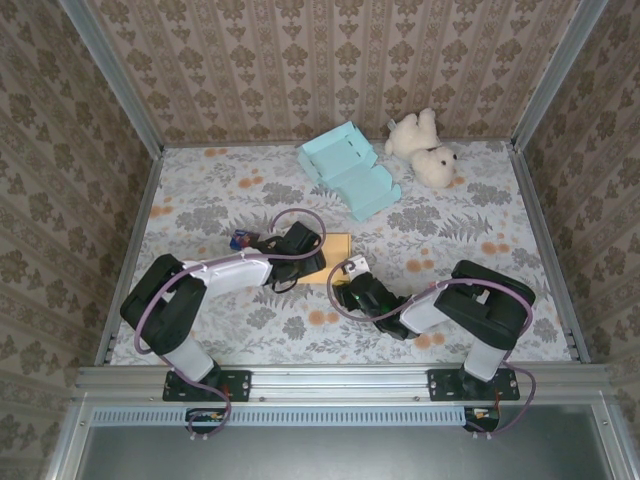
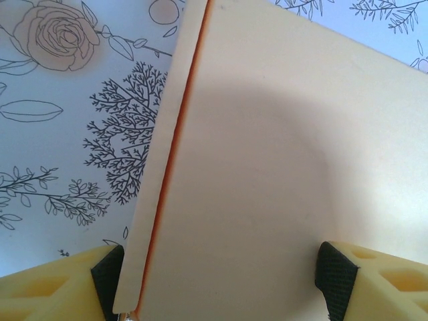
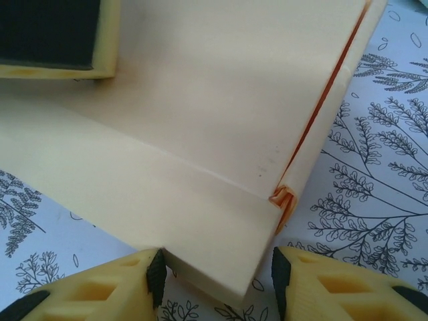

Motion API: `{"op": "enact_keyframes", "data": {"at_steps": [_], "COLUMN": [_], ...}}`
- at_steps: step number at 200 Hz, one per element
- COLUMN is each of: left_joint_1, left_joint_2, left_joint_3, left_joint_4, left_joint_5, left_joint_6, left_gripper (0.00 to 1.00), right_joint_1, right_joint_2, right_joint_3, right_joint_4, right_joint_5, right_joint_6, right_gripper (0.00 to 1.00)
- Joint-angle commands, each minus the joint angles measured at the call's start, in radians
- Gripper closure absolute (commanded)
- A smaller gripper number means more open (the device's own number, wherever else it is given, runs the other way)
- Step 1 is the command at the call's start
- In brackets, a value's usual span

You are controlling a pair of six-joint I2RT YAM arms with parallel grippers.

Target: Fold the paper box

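Observation:
The paper box (image 1: 334,250) is a flat cream-yellow carton lying on the floral table between the two arms. My left gripper (image 1: 306,250) is low over its left part. In the left wrist view the box (image 2: 267,167) spans the space between the wide-open fingers (image 2: 108,284), with its folded left edge showing an orange seam. My right gripper (image 1: 347,280) is at the box's near right corner. There the jaws (image 3: 215,277) straddle the box corner (image 3: 200,221), open, with a gap at the right pad. A left finger (image 3: 53,33) rests on the box top.
Light blue folded boxes (image 1: 350,172) lie at the back centre, with a white teddy bear (image 1: 425,147) to their right. A small blue and red object (image 1: 240,241) sits just left of the left gripper. Patterned walls enclose the table on three sides.

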Motion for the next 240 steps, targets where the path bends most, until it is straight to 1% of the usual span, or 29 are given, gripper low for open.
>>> {"op": "enact_keyframes", "data": {"at_steps": [1,45,86,126,143,167,199,240], "left_joint_1": [0.003,0.006,0.005,0.003,0.002,-0.001,-0.002,-0.004], "left_joint_2": [0.121,0.121,0.121,0.121,0.123,0.115,0.09,0.037], "left_joint_3": [-0.089,-0.087,-0.091,-0.089,-0.087,-0.083,-0.089,-0.095], "left_joint_4": [-0.26,-0.261,-0.26,-0.257,-0.257,-0.264,-0.269,-0.269], "left_joint_5": [0.026,0.026,0.027,0.034,0.038,0.038,0.036,0.05], "left_joint_6": [0.057,0.063,0.069,0.075,0.077,0.078,0.075,0.065], "left_gripper": [0.24,0.24,0.24,0.25,0.25,0.25,0.25,0.24], "right_joint_1": [-0.006,-0.025,-0.061,-0.091,-0.094,-0.107,-0.134,-0.153], "right_joint_2": [0.031,0.064,0.12,0.165,0.17,0.161,0.116,0.021], "right_joint_3": [-0.009,0.031,0.089,0.139,0.162,0.178,0.159,0.134], "right_joint_4": [0.042,0.056,0.078,0.105,0.091,0.066,0.029,-0.092], "right_joint_5": [0.061,0.082,0.105,0.087,0.086,0.07,0.023,-0.055], "right_joint_6": [-0.023,-0.044,-0.11,-0.116,-0.113,-0.091,-0.037,0.006], "right_gripper": [0.49,0.49,0.48,0.47,0.47,0.47,0.47,0.46]}}
